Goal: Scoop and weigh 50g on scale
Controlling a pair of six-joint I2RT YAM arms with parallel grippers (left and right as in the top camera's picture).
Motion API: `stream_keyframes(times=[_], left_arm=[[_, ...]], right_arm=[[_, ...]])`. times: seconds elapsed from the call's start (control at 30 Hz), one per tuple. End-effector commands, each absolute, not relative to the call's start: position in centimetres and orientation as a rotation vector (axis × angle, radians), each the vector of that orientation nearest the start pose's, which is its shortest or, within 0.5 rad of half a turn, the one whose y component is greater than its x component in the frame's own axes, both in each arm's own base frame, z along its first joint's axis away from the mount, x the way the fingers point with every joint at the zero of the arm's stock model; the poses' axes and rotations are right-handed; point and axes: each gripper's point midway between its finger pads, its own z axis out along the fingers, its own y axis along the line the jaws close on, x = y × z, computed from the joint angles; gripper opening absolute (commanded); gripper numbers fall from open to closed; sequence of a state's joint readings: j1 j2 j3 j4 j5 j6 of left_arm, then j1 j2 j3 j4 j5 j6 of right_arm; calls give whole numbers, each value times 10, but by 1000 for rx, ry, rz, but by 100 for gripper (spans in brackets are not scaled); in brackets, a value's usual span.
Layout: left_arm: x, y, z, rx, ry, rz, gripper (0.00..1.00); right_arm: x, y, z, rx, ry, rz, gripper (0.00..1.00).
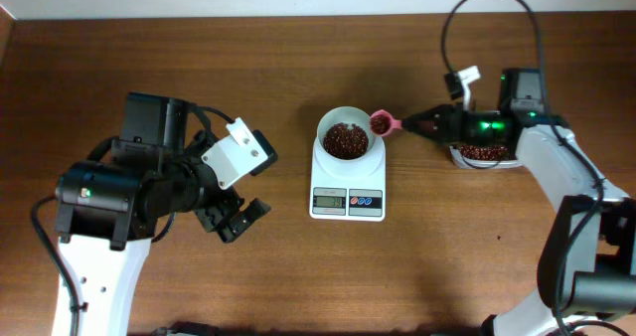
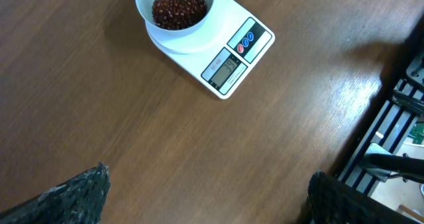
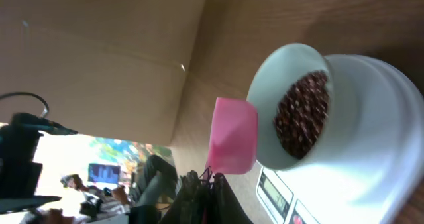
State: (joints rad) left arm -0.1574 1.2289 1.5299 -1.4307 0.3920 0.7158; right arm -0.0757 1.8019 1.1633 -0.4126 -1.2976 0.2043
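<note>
The white scale (image 1: 348, 199) stands mid-table with a white bowl (image 1: 345, 137) on it holding a heap of red-brown beans (image 1: 345, 140). My right gripper (image 1: 422, 125) is shut on the handle of a pink scoop (image 1: 381, 124), whose cup carries beans and hangs just at the bowl's right rim. The right wrist view shows the scoop (image 3: 233, 144) beside the bowl (image 3: 281, 85), beans (image 3: 301, 114) inside, and the gripper (image 3: 212, 191) clamped on the handle. My left gripper (image 1: 237, 217) stands open over bare wood, left of the scale (image 2: 232, 58); its fingertips (image 2: 76, 194) are far apart.
A tub of more beans (image 1: 484, 154) sits under the right arm, right of the scale, partly hidden. The table's right edge and a dark rack (image 2: 391, 138) show in the left wrist view. The left arm's body (image 1: 119, 192) fills the table's left side.
</note>
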Motion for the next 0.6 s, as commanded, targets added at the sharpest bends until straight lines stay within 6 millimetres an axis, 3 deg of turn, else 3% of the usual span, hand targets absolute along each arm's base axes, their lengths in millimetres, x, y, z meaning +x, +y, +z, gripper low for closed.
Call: stream_keyframes(times=[0.0,0.13,0.27,0.37,0.47,0.57], left_arm=[[235,-103,285,1218,2281,-326,99],[235,-103,285,1218,2281,-326,99],[235,-103,285,1218,2281,-326,99],[235,-103,285,1218,2281,-326,99],[235,-103,285,1218,2281,-326,99],[235,-103,285,1218,2281,-326,99]], right_arm=[[387,161,163,-218,2254,1633,4],[396,179,135,-257,2367,1373,4],[392,207,119,-663,2280,1089,4],[396,212,104,-787,2286,864,4],[402,210,103,-788,2279,812,4],[403,211,109,-947,2170,747,4]])
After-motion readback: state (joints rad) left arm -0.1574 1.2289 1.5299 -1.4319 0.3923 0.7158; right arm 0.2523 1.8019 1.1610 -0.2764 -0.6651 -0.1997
